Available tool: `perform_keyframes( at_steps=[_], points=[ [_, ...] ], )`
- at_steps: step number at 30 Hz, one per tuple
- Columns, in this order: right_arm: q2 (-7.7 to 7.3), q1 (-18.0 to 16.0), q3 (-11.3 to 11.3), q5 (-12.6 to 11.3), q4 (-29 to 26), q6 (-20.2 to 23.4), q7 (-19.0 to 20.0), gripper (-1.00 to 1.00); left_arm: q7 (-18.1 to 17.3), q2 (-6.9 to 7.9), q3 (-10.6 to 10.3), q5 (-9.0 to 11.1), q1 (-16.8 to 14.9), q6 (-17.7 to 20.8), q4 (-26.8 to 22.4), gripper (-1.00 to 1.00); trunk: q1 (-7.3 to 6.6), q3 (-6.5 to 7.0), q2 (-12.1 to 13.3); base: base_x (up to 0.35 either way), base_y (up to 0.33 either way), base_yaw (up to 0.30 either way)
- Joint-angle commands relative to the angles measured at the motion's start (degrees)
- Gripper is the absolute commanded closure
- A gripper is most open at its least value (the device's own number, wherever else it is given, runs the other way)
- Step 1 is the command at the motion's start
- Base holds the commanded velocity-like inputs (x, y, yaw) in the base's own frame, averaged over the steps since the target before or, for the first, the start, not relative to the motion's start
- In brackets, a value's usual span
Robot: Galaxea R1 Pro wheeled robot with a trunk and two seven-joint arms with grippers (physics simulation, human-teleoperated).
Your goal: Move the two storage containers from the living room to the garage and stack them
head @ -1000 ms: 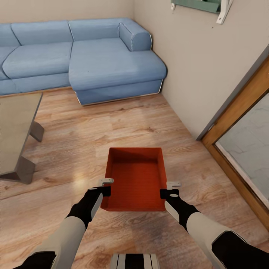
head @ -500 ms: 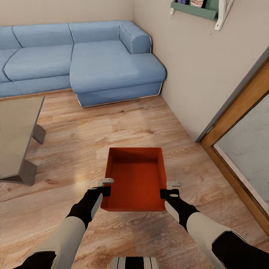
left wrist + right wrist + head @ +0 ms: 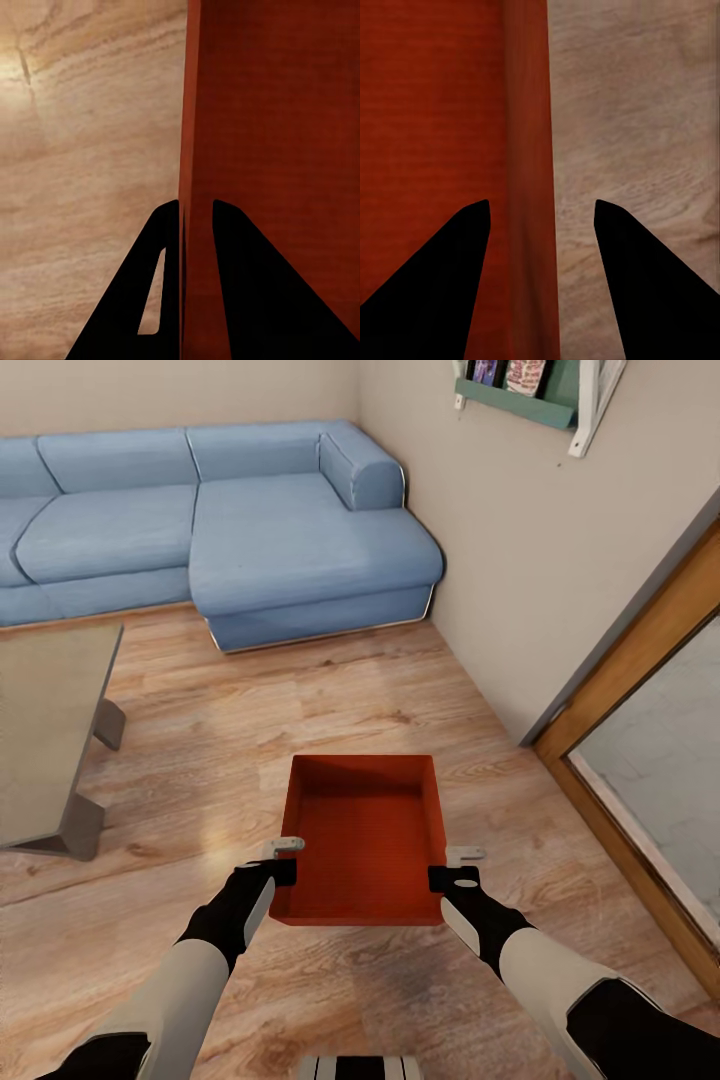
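One orange-red storage container (image 3: pixel 365 840) hangs level above the living room's wood planks (image 3: pixel 300 700), straight ahead of me between both arms. The left gripper (image 3: pixel 287 858) is at its left wall; in the left wrist view the fingers (image 3: pixel 196 206) are shut on that thin wall (image 3: pixel 191 112). My right gripper (image 3: pixel 452 865) is at the right wall. In the right wrist view its fingers (image 3: pixel 541 206) stand wide apart astride the wall (image 3: pixel 529 112), with a gap on the floor side. The container's inside (image 3: pixel 435 112) is bare.
A blue sectional sofa (image 3: pixel 250 530) fills the far corner. A grey low table (image 3: pixel 40 730) stands at the left. The beige wall (image 3: pixel 520 560) carries a green shelf (image 3: pixel 520 395). A wooden door frame (image 3: pixel 640 660) at the right opens onto a pale grey surface (image 3: pixel 670 740).
The whole view has shifted: sofa and table sit lower in the picture and more of the wall shelf shows. Container and both grippers keep the same place before me.
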Motion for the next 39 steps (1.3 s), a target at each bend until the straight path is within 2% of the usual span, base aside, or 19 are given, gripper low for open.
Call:
perform_keyframes(
  at_steps=[1,39],
  points=[
    [-0.11,0.0,1.1,-0.6,1.0,0.4,-0.4,1.00,0.2,0.26,0.4,-1.6,-0.1,0.4,-0.2,1.00,-0.23,0.15,0.4,0.000,0.000,0.000],
    [-0.09,0.0,1.1,-0.4,0.9,0.6,0.1,1.00,0.3,0.27,0.5,-1.6,-0.1,0.4,-0.2,1.00,-8.58,6.98,15.6,0.000,0.000,0.000]
  ],
)
